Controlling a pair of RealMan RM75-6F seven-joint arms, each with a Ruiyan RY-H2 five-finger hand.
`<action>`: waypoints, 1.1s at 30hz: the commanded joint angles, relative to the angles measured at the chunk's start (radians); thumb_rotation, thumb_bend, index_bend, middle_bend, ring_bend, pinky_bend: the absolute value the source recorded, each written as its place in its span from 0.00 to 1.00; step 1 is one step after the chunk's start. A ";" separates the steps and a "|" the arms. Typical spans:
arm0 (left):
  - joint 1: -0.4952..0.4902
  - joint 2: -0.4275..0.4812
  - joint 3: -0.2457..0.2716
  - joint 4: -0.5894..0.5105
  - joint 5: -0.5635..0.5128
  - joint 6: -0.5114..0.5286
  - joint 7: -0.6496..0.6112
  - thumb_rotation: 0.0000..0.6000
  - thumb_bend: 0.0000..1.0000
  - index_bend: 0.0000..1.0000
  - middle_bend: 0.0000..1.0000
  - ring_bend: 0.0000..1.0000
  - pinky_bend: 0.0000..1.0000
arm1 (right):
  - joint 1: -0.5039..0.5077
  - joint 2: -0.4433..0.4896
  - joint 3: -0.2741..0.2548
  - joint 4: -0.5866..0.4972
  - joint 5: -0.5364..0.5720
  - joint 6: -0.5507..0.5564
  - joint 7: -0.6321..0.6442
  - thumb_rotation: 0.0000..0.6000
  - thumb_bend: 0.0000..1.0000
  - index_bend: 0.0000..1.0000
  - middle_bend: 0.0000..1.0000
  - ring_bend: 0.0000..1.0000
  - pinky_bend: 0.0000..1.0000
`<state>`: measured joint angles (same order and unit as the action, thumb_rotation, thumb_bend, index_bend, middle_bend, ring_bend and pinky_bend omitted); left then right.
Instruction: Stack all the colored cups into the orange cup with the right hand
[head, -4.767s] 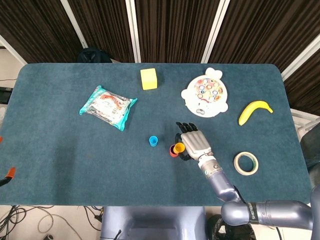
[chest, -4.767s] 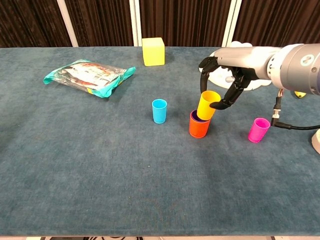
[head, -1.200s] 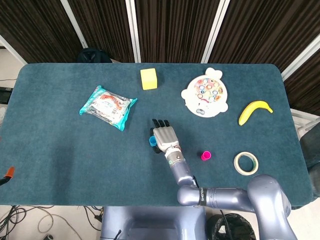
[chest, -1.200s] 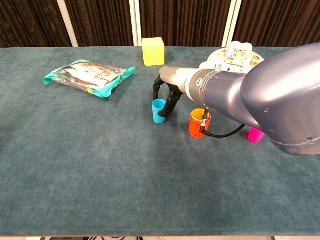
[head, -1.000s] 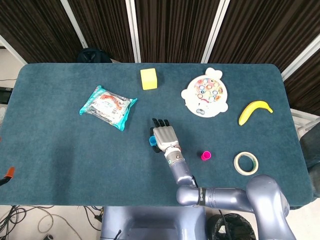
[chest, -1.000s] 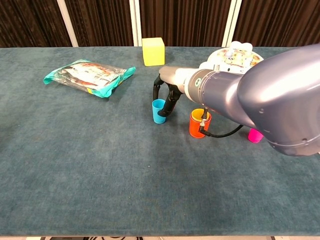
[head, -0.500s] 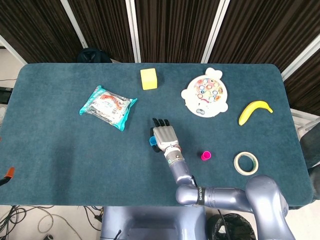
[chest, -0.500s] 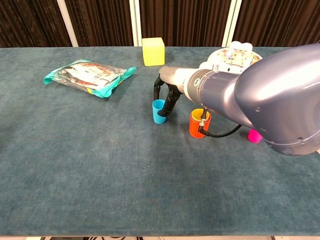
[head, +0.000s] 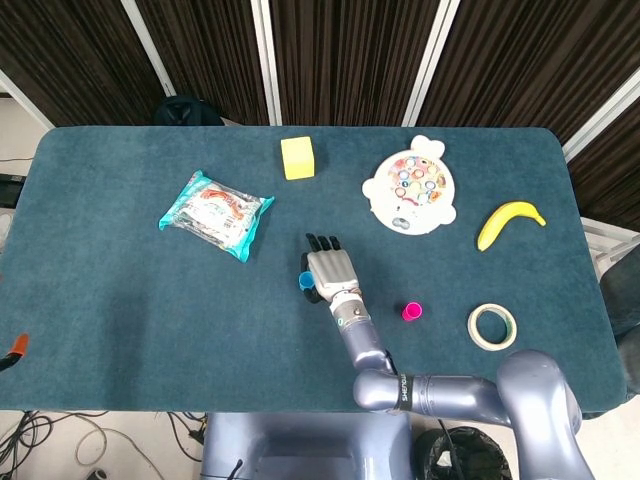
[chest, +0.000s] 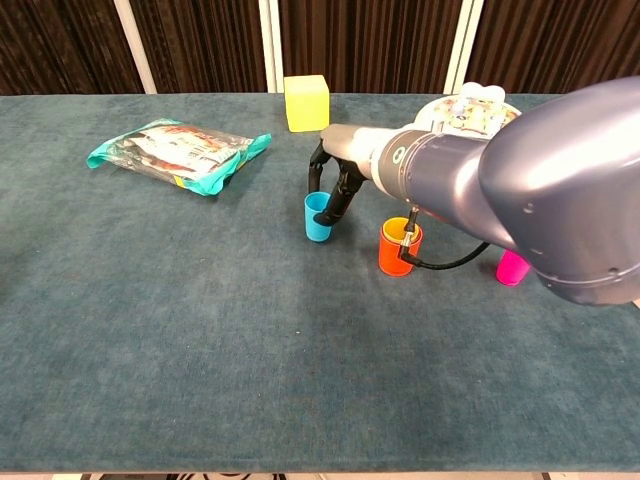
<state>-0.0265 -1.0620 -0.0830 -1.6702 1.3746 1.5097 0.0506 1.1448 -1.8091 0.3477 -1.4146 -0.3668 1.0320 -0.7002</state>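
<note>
My right hand (chest: 338, 172) grips the small blue cup (chest: 318, 218) from above, fingers curled around its rim. In the head view the right hand (head: 328, 271) leaves most of the blue cup (head: 304, 284) showing, between its thumb and fingers. To the right stands the orange cup (chest: 397, 255) with the yellow cup (chest: 400, 229) nested inside; the forearm hides both from the head camera. The pink cup (chest: 513, 267) stands alone further right, seen as the pink cup (head: 411, 312) from above. My left hand's fingertips show at the left edge of the head view.
A yellow block (head: 298, 158) and a teal snack packet (head: 216, 213) lie at the back left. A white toy plate (head: 415, 189), a banana (head: 508, 222) and a tape roll (head: 492, 326) sit to the right.
The yellow cup has been left in the orange cup and the hand moved left to the blue cup. In the last half second the blue cup has risen slightly in the hand's grip.
</note>
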 joint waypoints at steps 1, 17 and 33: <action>0.000 0.000 0.000 0.001 0.001 0.000 0.000 1.00 0.27 0.02 0.03 0.00 0.00 | -0.008 0.016 0.006 -0.019 -0.005 0.004 0.007 1.00 0.42 0.45 0.01 0.06 0.05; 0.001 0.000 0.000 -0.003 0.007 0.009 0.012 1.00 0.27 0.02 0.03 0.00 0.00 | -0.172 0.330 -0.023 -0.401 -0.096 0.065 0.072 1.00 0.42 0.45 0.01 0.06 0.05; 0.002 0.001 0.000 -0.003 0.006 0.011 0.019 1.00 0.27 0.03 0.03 0.00 0.00 | -0.272 0.397 -0.105 -0.472 -0.265 0.042 0.197 1.00 0.42 0.45 0.01 0.06 0.05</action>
<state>-0.0246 -1.0612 -0.0827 -1.6731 1.3804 1.5199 0.0696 0.8778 -1.4065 0.2496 -1.8966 -0.6205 1.0764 -0.5125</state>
